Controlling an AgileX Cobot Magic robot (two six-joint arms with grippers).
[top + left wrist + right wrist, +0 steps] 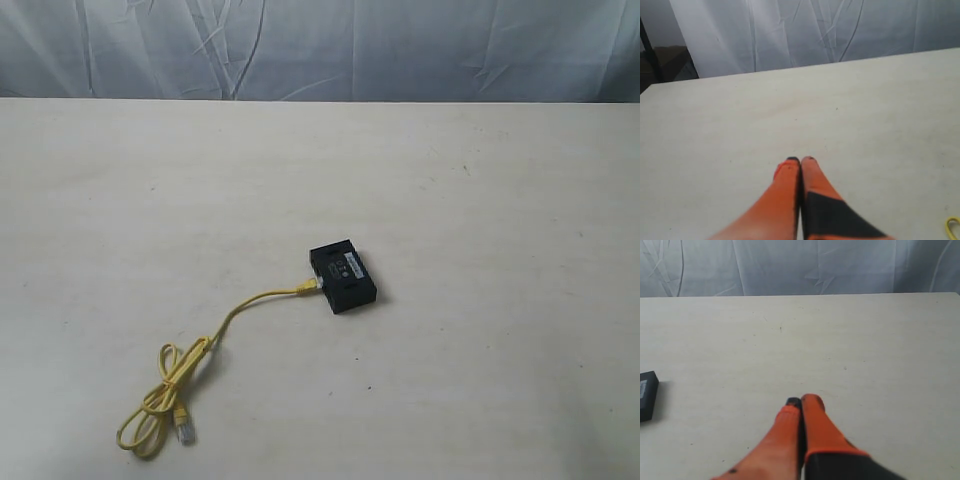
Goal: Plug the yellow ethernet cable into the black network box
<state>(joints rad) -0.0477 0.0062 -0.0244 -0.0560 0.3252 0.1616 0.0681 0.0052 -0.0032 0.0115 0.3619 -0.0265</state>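
The left gripper point(800, 161) has its orange fingers pressed together on nothing, above bare table point(480, 180). The right gripper point(801, 402) is likewise closed and empty. The black network box point(343, 275) lies near the table's middle. The yellow ethernet cable point(262, 295) meets the box's side, then loops toward the front-left corner, where its free plug point(185, 433) lies.

right gripper point(801, 402) jaws together, black network box point(647, 395)
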